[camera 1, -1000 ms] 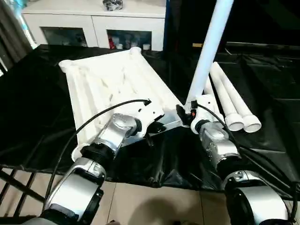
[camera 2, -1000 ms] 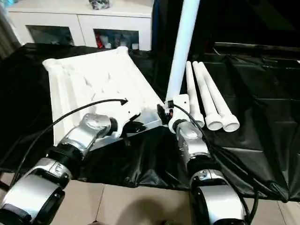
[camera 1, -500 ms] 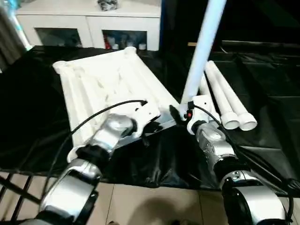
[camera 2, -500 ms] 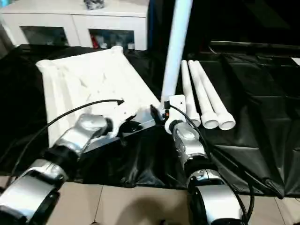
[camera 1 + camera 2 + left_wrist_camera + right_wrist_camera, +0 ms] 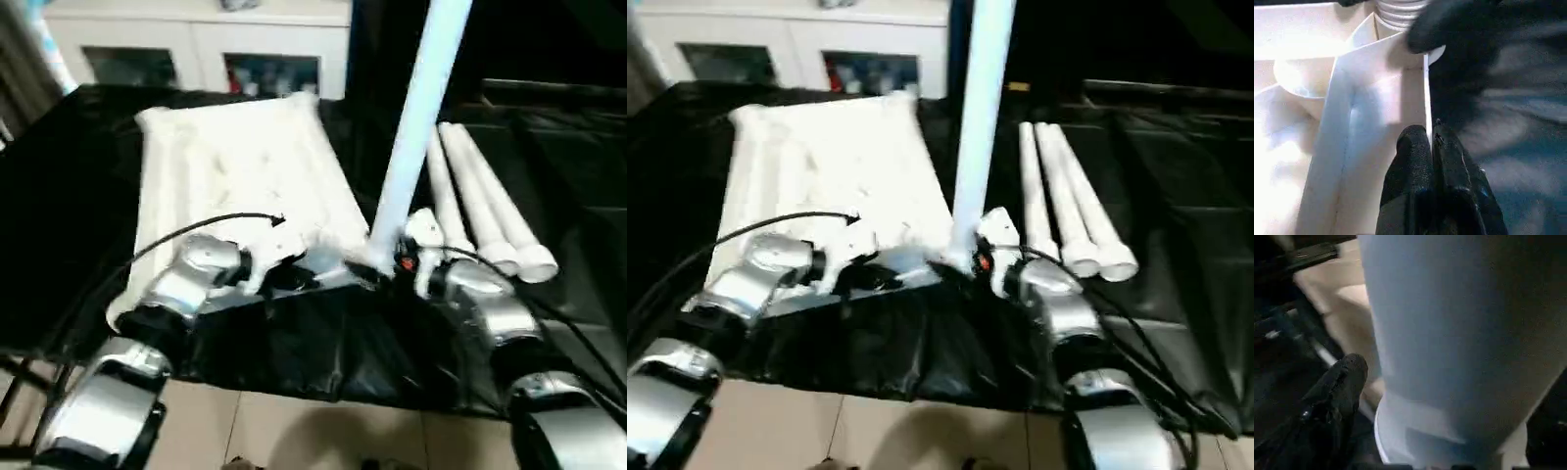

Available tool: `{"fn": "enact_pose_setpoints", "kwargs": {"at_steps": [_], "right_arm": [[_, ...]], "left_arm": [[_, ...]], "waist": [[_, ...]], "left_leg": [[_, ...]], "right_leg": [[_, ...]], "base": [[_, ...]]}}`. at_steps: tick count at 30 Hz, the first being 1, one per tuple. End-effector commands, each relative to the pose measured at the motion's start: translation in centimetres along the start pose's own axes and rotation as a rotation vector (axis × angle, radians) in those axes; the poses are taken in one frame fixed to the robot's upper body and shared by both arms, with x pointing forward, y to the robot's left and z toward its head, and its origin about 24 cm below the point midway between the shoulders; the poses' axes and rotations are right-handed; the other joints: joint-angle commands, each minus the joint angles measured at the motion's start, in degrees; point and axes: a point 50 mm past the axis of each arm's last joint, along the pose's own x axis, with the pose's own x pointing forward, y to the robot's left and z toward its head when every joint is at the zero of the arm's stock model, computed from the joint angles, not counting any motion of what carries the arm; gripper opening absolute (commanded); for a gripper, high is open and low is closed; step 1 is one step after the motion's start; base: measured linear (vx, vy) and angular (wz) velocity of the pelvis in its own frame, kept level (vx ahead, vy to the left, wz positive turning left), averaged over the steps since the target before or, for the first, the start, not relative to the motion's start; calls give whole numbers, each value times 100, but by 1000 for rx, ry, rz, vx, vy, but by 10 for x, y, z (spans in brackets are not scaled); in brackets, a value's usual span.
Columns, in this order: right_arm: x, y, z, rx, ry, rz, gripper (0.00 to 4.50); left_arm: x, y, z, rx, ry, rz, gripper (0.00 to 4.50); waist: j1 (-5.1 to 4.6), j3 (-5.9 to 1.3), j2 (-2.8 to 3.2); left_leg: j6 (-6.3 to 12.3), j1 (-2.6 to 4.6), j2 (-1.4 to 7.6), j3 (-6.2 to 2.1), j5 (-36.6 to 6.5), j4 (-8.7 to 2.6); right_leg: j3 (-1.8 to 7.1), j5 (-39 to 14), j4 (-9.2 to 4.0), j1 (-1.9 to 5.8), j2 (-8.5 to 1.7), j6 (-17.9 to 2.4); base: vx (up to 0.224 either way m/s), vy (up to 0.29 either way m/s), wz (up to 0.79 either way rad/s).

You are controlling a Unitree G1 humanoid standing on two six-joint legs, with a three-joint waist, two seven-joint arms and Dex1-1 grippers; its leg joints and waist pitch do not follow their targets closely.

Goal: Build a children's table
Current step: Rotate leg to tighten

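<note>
The white tabletop (image 5: 235, 166) lies underside up on a black-covered table. One white leg (image 5: 416, 117) stands upright in its near right corner socket. Three more legs (image 5: 480, 206) lie side by side to the right. My left gripper (image 5: 294, 277) is at the tabletop's near edge; in the left wrist view its fingers (image 5: 1415, 166) are shut on a thin white wall of the tabletop (image 5: 1376, 88). My right gripper (image 5: 389, 264) sits at the upright leg's base. In the right wrist view the leg (image 5: 1459, 333) stands between its spread fingers (image 5: 1339, 387), with a small gap beside the finger.
A white cabinet (image 5: 196, 59) with glass doors stands behind the table. Black sheeting (image 5: 59, 196) covers the table and hangs over its near edge, with tiled floor (image 5: 294, 431) below. Cables run along both silver forearms.
The whole picture has shifted with the camera. The leg still stands in the corner socket, and both grippers stay at the tabletop's near edge.
</note>
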Motion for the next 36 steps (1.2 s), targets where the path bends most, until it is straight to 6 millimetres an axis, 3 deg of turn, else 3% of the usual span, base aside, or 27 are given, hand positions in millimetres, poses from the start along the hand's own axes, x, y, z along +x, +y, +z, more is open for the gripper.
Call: {"fn": "enact_pose_setpoints", "kwargs": {"at_steps": [1, 5, 6, 13, 19, 22, 23, 25, 26, 27, 28, 30, 32, 34, 36], "right_arm": [[4, 9, 0, -3, 7, 90, 381], [-3, 10, 0, -17, 52, 180, 369], [-4, 10, 0, -17, 56, 190, 342], [-7, 15, -2, -2, 68, 255, 291], [-2, 23, -6, 59, 37, 241, 281], [7, 23, -8, 75, 0, 123, 279], [16, 20, -12, 85, 10, -11, 279], [17, 20, -12, 88, 10, -23, 279], [27, 19, -17, 132, 19, -157, 279], [27, 19, -17, 132, 19, -157, 278], [34, 17, -19, 192, 8, -267, 278], [35, 17, -19, 198, 7, -277, 278], [49, 18, -20, 277, 5, -428, 278], [66, 27, -15, 286, -1, -456, 278], [69, 30, -13, 276, -5, -446, 278]], "left_arm": [[7, -6, 6, 50, 0, -68, 0], [3, -6, 5, 61, 9, -111, 0], [2, -6, 5, 63, 13, -117, 0], [-4, -9, -1, 63, 35, -181, 0], [-2, -6, 1, 23, 16, -131, 0], [5, 1, 5, -27, -3, -26, 0], [12, 7, 10, -51, -4, 67, 0], [12, 8, 11, -54, -5, 75, 0], [20, 12, 18, -83, -13, 157, 0], [20, 12, 18, -83, -13, 157, 0], [27, 15, 24, -97, -18, 208, 0], [28, 15, 25, -98, -19, 212, 0], [39, 16, 35, -115, -32, 277, 0], [50, 10, 39, -105, -37, 282, 0], [52, 9, 39, -103, -38, 279, 0]], "waist": [[23, -479, 23], [46, -449, 23], [45, -448, 18], [56, -455, 14], [74, -455, 5], [72, -430, -20], [63, -422, -23], [31, -387, -31], [-1, -375, -27], [-22, -359, -20], [-40, -353, -19], [-68, -354, -35], [-129, -361, 17], [-160, -368, 16], [-169, -378, 18]], "left_leg": [[804, 24, 239, -9, -679, -346], [545, 52, 236, -2, -1058, -374], [503, 51, 233, -1, -1090, -370], [468, 9, 225, -15, -926, -370], [458, 19, 231, -11, -896, -367], [309, 33, 216, -13, -1063, -381], [249, 51, 209, -9, -1124, -383], [158, 80, 181, -19, -1304, -399], [109, 78, 168, -37, -1439, -415], [91, 104, 164, -33, -1514, -412], [59, 118, 142, -50, -1614, -405], [92, 112, 120, -68, -1704, -406], [68, 120, 150, -88, -1746, -435], [77, 106, 140, -95, -1813, -442], [131, 90, 144, -96, -1839, -452]], "right_leg": [[278, -418, -221, 401, -337, -1681], [283, -1012, -289, 380, -328, -1550], [288, -1081, -296, 376, -332, -1508], [287, -1183, -287, 393, -337, -1407], [288, -1208, -295, 375, -335, -1390], [288, -1701, -349, 359, -357, -1258], [296, -1904, -381, 335, -358, -1178], [286, -2248, -432, 318, -357, -1083], [277, -2702, -477, 323, -360, -889], [274, -2844, -508, 288, -356, -854], [250, -3132, -541, 297, -360, -739], [214, -3399, -601, 308, -355, -590], [206, -3205, -597, 285, -339, -631], [186, -3066, -598, 303, -331, -648], [192, -2900, -587, 315, -335, -692]], "base": [[0, 0, 0], [0, 0, 0], [0, 0, 0], [0, 0, 0], [0, 0, 0], [0, 0, 0], [0, 0, 0], [0, 0, 0], [0, 0, 0], [0, 0, 0], [0, 0, 0], [0, 0, 0], [0, 0, 0], [0, 0, 0], [0, 0, 0]]}}
